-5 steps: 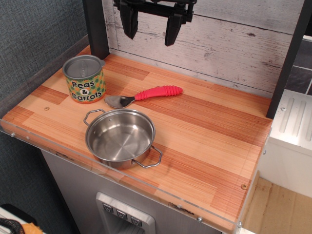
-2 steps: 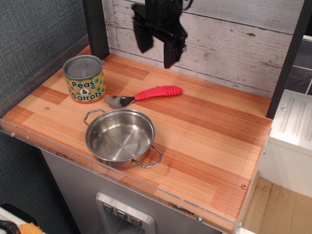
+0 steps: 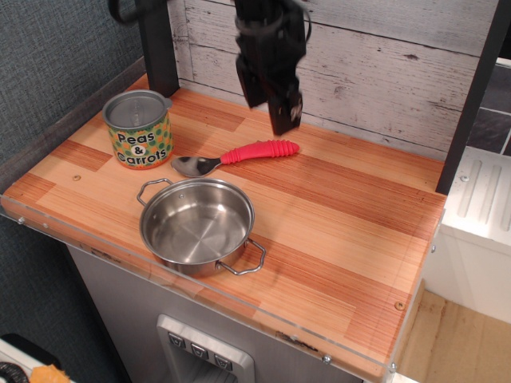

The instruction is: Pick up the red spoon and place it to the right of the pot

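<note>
Claw dropping toward the spoon, nothing gripped yet

Nearest me, well below and to the left of the claw (image 3: 269, 102), sits the pot (image 3: 197, 227), shiny and empty, with bare wooden counter (image 3: 343, 231) to its right where the spoon should end up; a little further back, just beneath the claw's tips, the red spoon (image 3: 236, 155) lies flat, bowl pointing left, handle right, untouched; off to the claw's left stands the Peas & Carrots can (image 3: 139, 128); furthest back, the claw itself has come down and turned since a second ago, its fingers spread apart, empty, hanging over the ribbed handle; I'd judge the grasp is next, needing only a short descent.
</note>
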You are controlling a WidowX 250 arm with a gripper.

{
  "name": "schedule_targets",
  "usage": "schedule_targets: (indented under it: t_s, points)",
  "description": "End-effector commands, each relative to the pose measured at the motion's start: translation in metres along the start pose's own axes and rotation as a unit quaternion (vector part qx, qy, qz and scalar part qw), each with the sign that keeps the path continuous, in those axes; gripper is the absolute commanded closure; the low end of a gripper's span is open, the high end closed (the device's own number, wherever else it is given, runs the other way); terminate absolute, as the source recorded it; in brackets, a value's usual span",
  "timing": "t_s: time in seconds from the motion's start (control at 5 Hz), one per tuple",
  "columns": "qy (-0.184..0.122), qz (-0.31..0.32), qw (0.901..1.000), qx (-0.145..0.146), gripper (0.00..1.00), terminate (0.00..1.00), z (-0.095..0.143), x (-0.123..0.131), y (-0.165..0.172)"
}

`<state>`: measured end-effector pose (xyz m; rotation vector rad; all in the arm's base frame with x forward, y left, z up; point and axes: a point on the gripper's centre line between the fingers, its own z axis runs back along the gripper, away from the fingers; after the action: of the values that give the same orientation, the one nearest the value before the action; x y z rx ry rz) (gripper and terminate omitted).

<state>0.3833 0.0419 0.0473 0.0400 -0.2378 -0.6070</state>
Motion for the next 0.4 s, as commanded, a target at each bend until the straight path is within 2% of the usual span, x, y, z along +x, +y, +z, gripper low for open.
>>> schedule_targets:
  t_s: [0.0, 0.2]
  points:
    - [-0.004, -0.054, 0.9983, 0.023, 0.0, 0.0, -0.0188, 0.0031, 0.001]
    - [0.012, -0.051, 0.9984, 0.023, 0.0, 0.0, -0.0284, 0.0004, 0.0019]
